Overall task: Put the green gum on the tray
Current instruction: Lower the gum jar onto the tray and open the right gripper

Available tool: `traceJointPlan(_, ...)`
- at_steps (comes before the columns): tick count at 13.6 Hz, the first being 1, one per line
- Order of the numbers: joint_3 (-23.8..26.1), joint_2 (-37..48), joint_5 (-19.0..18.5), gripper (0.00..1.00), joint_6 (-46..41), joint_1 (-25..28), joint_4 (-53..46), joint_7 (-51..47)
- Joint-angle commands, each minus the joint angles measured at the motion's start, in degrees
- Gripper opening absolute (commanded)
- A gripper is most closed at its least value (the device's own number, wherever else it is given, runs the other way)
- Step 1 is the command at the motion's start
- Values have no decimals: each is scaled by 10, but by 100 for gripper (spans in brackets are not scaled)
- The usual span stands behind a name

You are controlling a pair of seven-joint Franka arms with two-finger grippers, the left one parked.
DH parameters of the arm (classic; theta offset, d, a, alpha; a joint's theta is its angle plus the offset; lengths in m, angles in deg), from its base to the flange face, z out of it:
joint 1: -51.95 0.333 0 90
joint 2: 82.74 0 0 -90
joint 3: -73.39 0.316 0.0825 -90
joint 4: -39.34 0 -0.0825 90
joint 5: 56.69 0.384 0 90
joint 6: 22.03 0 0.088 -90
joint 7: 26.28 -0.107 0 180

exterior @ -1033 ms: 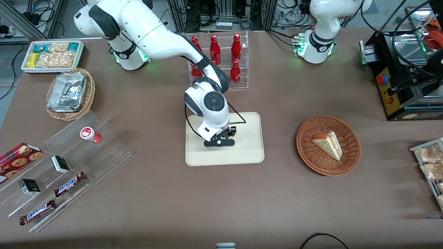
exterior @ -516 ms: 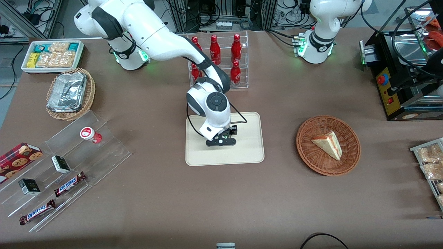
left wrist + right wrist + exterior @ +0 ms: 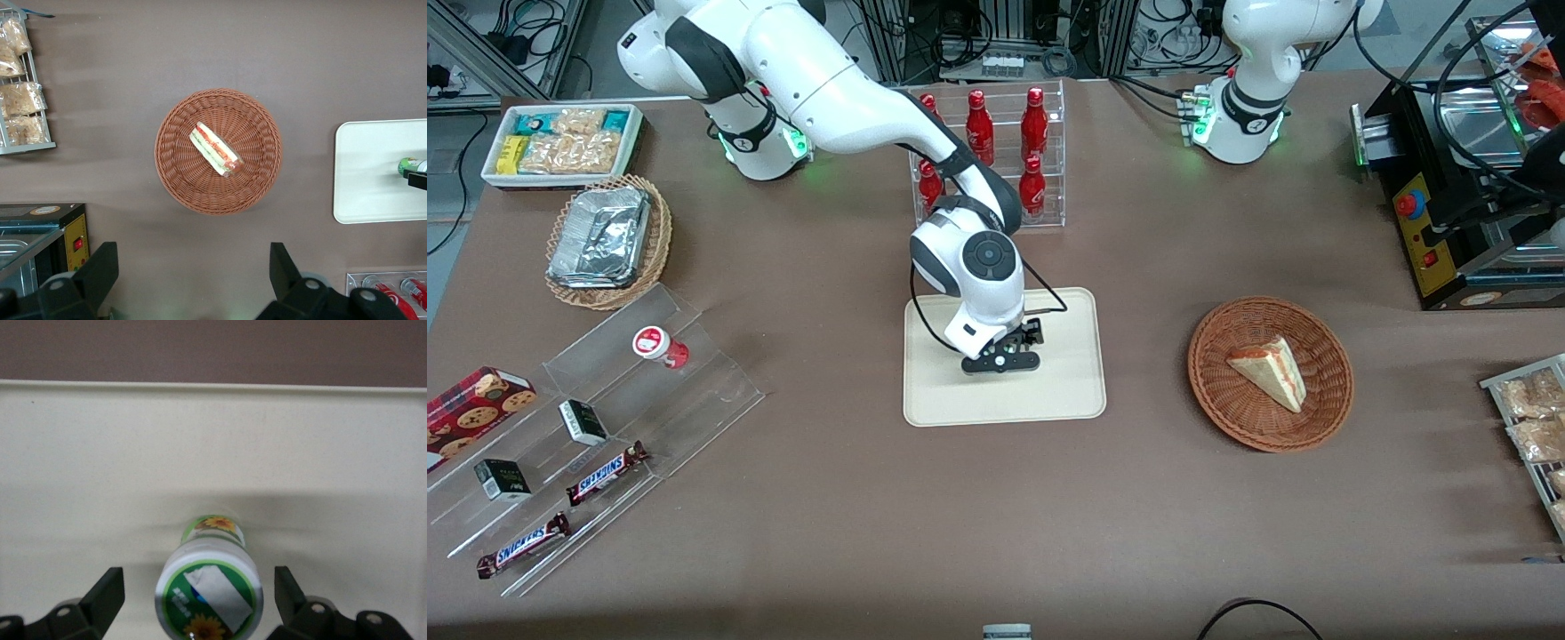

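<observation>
The green gum stands upright on the cream tray, its white lid with a green mark facing the right wrist camera. My right gripper hangs open just above the tray, and each of its dark fingers stands off the bottle with a gap on both sides. In the front view the gripper sits over the middle of the tray and hides the bottle. The left wrist view shows the green gum on the tray, partly covered by a finger.
A red-lidded gum bottle stands on a clear stepped display with snack bars at the working arm's end. A rack of red bottles stands just past the tray, away from the front camera. Toward the parked arm's end, a wicker basket holds a sandwich.
My arm and gripper have shifted slightly toward the parked arm's end and away from the front camera, staying over the tray.
</observation>
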Motion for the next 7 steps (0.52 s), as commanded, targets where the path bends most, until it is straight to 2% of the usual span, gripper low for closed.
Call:
traceJointPlan(1, -4, 6, -13, 100, -8, 0, -11, 3)
traceJointPlan(7, -5, 78, -6, 100, -89, -25, -5, 71)
